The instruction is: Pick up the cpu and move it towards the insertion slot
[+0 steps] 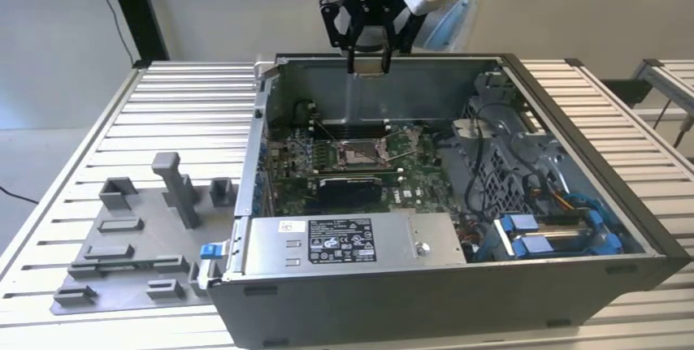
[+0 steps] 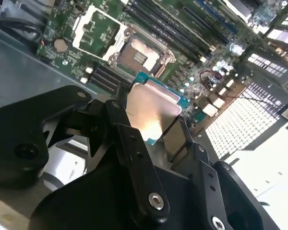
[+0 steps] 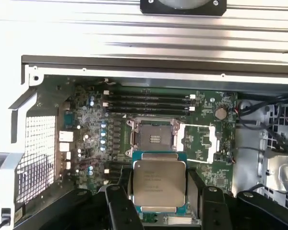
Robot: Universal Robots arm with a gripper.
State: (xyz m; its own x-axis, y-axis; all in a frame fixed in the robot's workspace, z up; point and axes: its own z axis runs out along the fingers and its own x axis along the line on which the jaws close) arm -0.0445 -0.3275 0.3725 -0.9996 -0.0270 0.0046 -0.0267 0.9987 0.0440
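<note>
Currently, status by item:

Gripper: the gripper (image 1: 368, 64) hangs above the rear wall of the computer case (image 1: 607, 204), over the open interior.

Jaws: clenched on the cpu (image 3: 159, 184), one finger (image 3: 120, 201) against each of two opposite edges; the chip sits flat between them in both wrist views, also at (image 2: 151, 112).

Cpu position: held in the air between the jaws, clear of the board, with the insertion slot (image 3: 152, 139) below and just beyond the fingertips.

Cpu orientation: silvery lid faces the first wrist camera; teal rim shows on the two free edges. The chip is nearly square, so no long axis can be told. Its edges run parallel to the socket frame in the first wrist view.

Insertion slot: square metal frame standing open on the green motherboard (image 3: 86, 124), brownish centre exposed, also seen at (image 1: 359, 153) and (image 2: 137, 55). The hinged load plate (image 3: 201, 139) lies folded out to one side of the frame.

Writing: faint lines of print cross the lid; not legible. A white label (image 1: 340, 240) sits on the power supply (image 1: 418, 240).

Edges and room: memory slots (image 3: 149, 103) run along the far side of the socket from the jaws. Open air separates chip and socket. Case walls stand well apart from the fingers.

Beside the case: grey fixture blocks (image 1: 141, 236) on the slatted table (image 1: 184, 106), well apart from the jaws.
</note>
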